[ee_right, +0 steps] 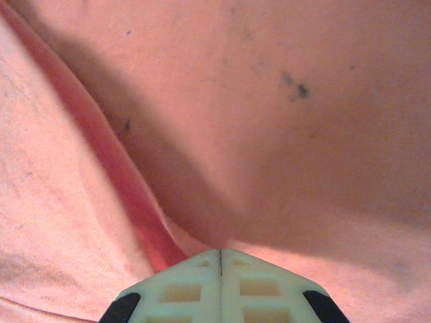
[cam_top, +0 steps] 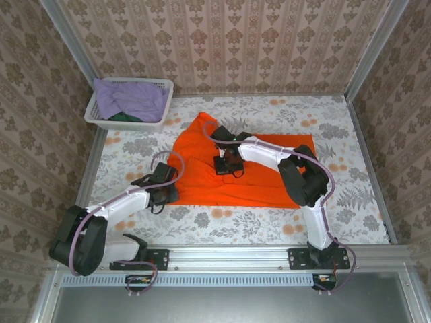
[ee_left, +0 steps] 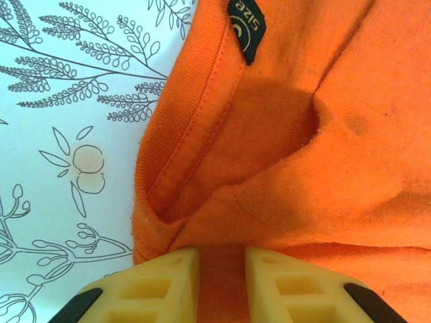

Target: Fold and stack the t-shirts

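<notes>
We find the left end effector (ee_left: pixel 222 269) narrowly parted, with a fold of the orange t-shirt (cam_top: pixel 202 182) between its fingers. We judge it to be straddling the cloth just below the collar (ee_left: pixel 195 114). The right end effector (ee_right: pixel 221 266) is pressed together at the tips, where a raised ridge of the same cloth runs into them. We judge a thin layer to be nipped there.

The ribbed, double-stitched collar carries a small black size label (ee_left: pixel 246 27). The body is a fine matte knit with a few dark specks (ee_right: pixel 300 89).

The shirt lies spread at the middle of the floral-printed surface (cam_top: pixel 222 219). It should handle as light, limp and non-slippery, draping and bunching wherever it is unsupported. Seams, collar and hem corners offer the firmest hold.

A lavender t-shirt (cam_top: pixel 131 97) and a dark green t-shirt (cam_top: pixel 124 117) sit in the white lattice basket (cam_top: pixel 101 120) at the far left corner.
</notes>
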